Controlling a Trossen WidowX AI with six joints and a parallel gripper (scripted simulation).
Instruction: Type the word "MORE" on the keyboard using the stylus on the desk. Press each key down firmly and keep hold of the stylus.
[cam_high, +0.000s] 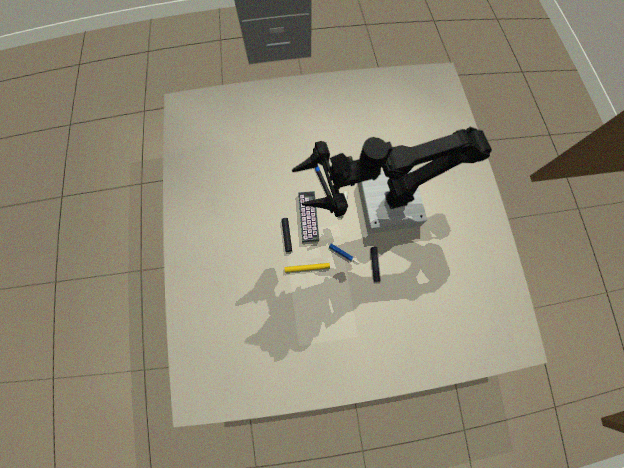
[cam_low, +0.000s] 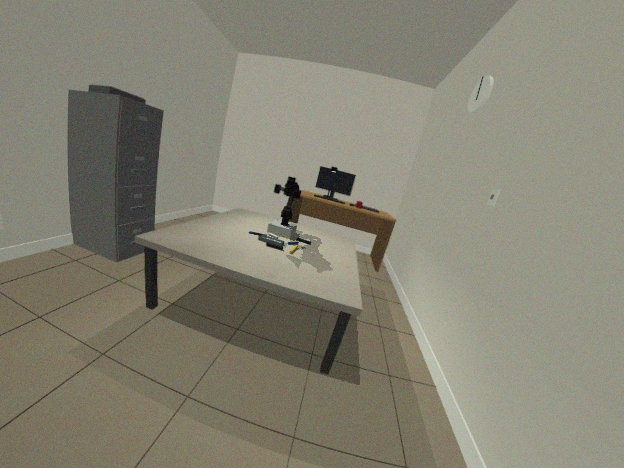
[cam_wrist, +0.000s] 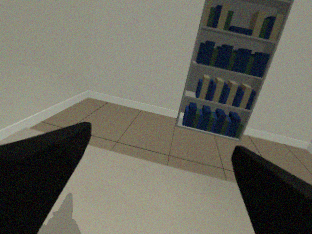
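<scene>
The small dark keyboard (cam_high: 308, 224) (cam_low: 271, 240) with pale keys lies on the table (cam_high: 226, 151) (cam_low: 211, 241). One finger hides part of its upper end in the top view. A blue pen-like rod (cam_high: 341, 251) (cam_low: 292, 243) with a pale tip lies beside the keyboard. A dark rod (cam_high: 323, 180) with a blue end lies past the keyboard's upper end, partly behind the gripper. Which one is the stylus I cannot tell. My gripper (cam_high: 298, 186) (cam_wrist: 163, 141) is wide open and empty, high above the table, its fingers pointing level.
A yellow rod (cam_high: 307, 268) (cam_low: 294, 249) lies below the keyboard in the top view. One black rod (cam_high: 286, 235) lies left of the keyboard, another black rod (cam_high: 375, 264) near the grey arm base (cam_high: 398, 219). The wrist view shows a bookshelf (cam_wrist: 230, 75) beyond the table.
</scene>
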